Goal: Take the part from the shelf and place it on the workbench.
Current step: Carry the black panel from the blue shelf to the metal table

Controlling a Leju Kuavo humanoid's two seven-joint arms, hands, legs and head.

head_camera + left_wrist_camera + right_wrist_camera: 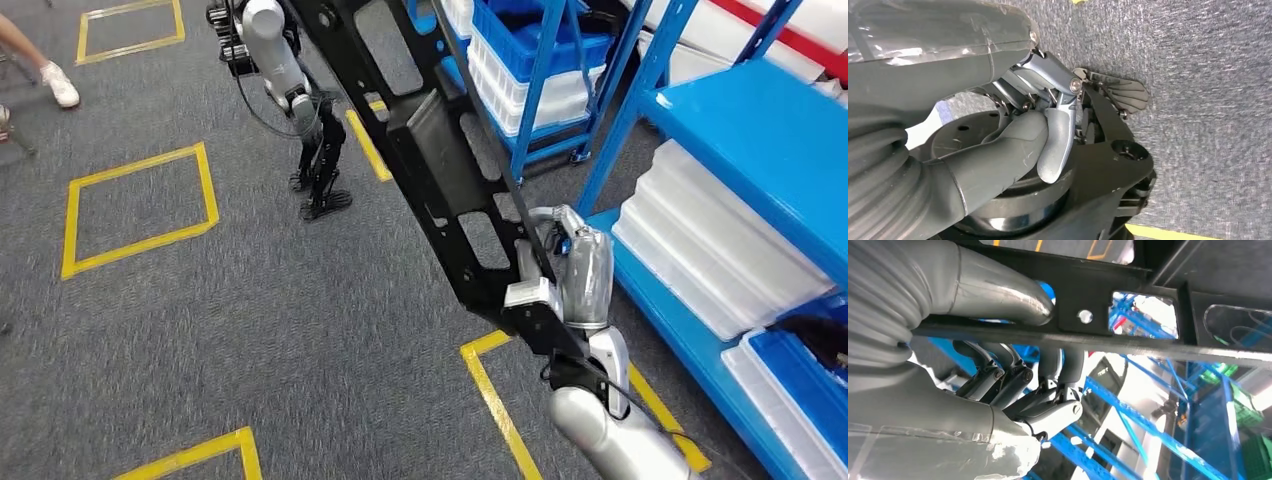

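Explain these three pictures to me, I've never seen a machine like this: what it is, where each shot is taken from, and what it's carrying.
This is a humanoid robot with two silver arms, each ending in a many-fingered hand. The wide picture looks down from its head. There its right hand grips the near end of a long black frame part full of cut-out openings, and its left hand is out of view. Below lies grey carpet marked with yellow tape squares. Blue shelving with white bins stands to the right. The other two pictures come from cameras at the wrists: the left hand against black parts, and the right hand curled around the part's edge.
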